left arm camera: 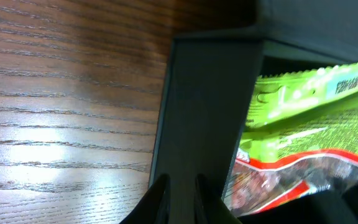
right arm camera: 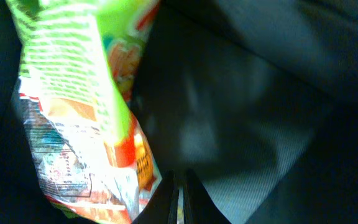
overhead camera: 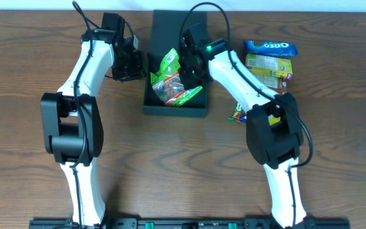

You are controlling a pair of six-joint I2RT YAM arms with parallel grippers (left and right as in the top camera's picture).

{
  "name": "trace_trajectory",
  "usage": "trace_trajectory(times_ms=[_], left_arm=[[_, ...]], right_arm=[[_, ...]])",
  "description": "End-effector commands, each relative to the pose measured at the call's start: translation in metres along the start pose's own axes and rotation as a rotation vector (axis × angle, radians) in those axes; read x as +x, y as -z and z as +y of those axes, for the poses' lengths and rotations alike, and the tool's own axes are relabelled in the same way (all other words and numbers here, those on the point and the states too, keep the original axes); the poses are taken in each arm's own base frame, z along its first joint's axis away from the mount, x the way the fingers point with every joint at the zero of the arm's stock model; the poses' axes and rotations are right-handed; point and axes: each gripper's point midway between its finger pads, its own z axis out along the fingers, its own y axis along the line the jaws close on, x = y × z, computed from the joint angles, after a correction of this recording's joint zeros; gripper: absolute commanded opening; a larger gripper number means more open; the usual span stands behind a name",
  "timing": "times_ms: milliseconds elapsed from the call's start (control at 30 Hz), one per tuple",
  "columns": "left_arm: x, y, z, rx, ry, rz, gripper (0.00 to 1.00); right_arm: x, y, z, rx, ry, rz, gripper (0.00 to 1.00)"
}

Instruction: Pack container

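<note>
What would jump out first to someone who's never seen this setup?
The bright green snack packets piled in the black container at top centre, with the right arm's fingers reaching into it. Next, the blue Oreo packet lying on the wooden table off to the container's right.

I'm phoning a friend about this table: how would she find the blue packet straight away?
Start at the black box in the middle of the wooden table. Right of it lies a cluster of snacks. The blue packet is the farthest back, lettered OREO in white.
</note>
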Motion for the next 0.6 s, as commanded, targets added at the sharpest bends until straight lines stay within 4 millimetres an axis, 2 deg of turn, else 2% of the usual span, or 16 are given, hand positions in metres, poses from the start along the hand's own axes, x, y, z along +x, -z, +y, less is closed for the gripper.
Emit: trace_trajectory(times_ms=[0, 100, 167, 267, 333, 433, 567], left_arm=[[0.004, -0.003, -0.001, 0.002, 0.004, 0.011, 0.15], [0.004, -0.003, -0.001, 0.002, 0.004, 0.012, 0.15], [0.004, -0.003, -0.001, 0.002, 0.004, 0.012, 0.15], [0.004, -0.003, -0.001, 0.002, 0.004, 0.012, 0.15], [0.004, -0.003, -0.001, 0.002, 0.004, 0.013, 0.15], [0.005, -0.003, -0.001, 0.001, 0.005, 0.015, 0.15], [0.004, -0.003, 0.0, -0.002, 0.005, 0.014, 0.15]], right_arm=[[0.005, -0.004, 0.014, -0.022, 0.022, 0.02, 0.06], [-0.002, 0.007, 0.002, 0.036, 0.015, 0.008, 0.06], [-0.009, 0.018, -0.001, 0.051, 0.01, -0.006, 0.27], [-0.022, 0.032, -0.004, 0.049, 0.004, -0.039, 0.38], [-0.026, 0.037, -0.005, 0.041, -0.003, -0.051, 0.42], [-0.024, 0.039, -0.006, -0.007, -0.02, -0.035, 0.5], [-0.021, 0.043, 0.01, -0.18, 0.037, -0.022, 0.63]])
